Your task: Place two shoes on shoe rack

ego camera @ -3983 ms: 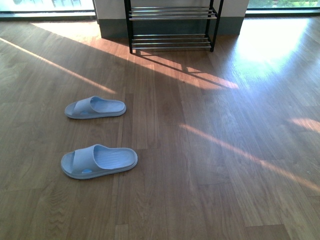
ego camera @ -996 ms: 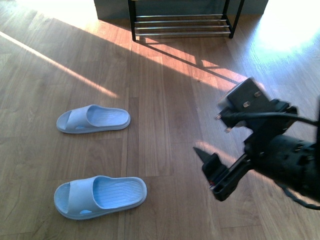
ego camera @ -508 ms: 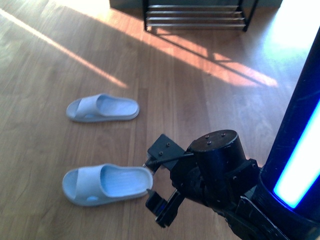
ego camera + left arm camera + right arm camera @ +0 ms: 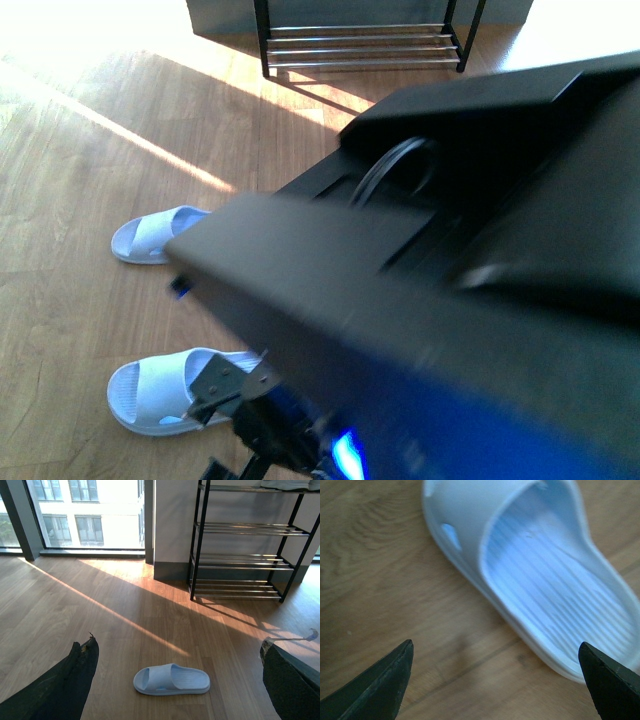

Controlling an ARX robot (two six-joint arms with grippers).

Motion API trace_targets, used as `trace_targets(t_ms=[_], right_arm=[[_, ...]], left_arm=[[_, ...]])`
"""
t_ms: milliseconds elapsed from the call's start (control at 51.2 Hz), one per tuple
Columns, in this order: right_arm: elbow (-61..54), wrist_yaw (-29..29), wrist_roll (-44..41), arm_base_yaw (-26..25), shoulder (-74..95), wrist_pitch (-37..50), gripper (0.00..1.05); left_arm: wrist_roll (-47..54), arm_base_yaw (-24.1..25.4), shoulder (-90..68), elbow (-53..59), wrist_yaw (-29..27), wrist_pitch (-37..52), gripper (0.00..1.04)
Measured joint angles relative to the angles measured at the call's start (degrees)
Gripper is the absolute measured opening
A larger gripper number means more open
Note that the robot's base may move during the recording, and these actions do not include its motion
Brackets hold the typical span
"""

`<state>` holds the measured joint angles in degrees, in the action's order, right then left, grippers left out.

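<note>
**Right hand** [image 4: 495, 645]: released, jaws spread wide, nothing held. It hovers close over the near slide [image 4: 545, 580], which lies sole down on the wooden floor [image 4: 385, 570]. One finger [image 4: 380, 685] is over bare floor beside the slide and the other is by its heel end. No contact is evident.

**Left hand** [image 4: 178, 641]: released, jaws wide apart and empty, held well above the floor and facing the shoe rack [image 4: 360, 45].

**Position of items:** In the front view the right arm [image 4: 450, 300] fills most of the frame as a dark blur. The near slide shows only its strap end beneath the arm. The far slide [image 4: 150, 238] lies further off and is partly hidden behind the arm. Both slides are on the floor, well apart from the rack, so no shoe has been placed yet.

**Handling assessment:** The slide appears to be one-piece moulded rubber. It is judged light, springy and not fragile. The footbed is ribbed, but the outer wall looks smooth and may slip under a shallow pinch.

**Recommended hold:**
- Take the side wall, with one finger inside on the footbed and one outside.
- Alternatively, pinch across the arched strap.
- The strap is likely to flex, so a deep, firm bite is advised.

**Risk:** The rack shelves are spaced bars. The slide should be laid across several of them, or it could tip through.
</note>
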<state>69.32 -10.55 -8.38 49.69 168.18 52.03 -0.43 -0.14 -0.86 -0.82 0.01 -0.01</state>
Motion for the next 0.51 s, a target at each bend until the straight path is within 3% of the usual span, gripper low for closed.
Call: trace_targets(t_ms=[156, 351, 508], right_arm=[[8.7, 1.7, 2.6, 2.8, 5.1, -3.1, 0.96], [18.1, 4.8, 5.5, 3.0, 10.3, -6.8, 0.96], [22.6, 4.0, 7.4, 2.9, 11.4, -9.2, 0.96]], left_arm=[[0.0, 0.0, 0.0, 0.0, 0.0, 0.0, 0.95], [0.0, 0.0, 0.0, 0.0, 0.0, 0.0, 0.95], [0.0, 0.0, 0.0, 0.0, 0.0, 0.0, 0.95]])
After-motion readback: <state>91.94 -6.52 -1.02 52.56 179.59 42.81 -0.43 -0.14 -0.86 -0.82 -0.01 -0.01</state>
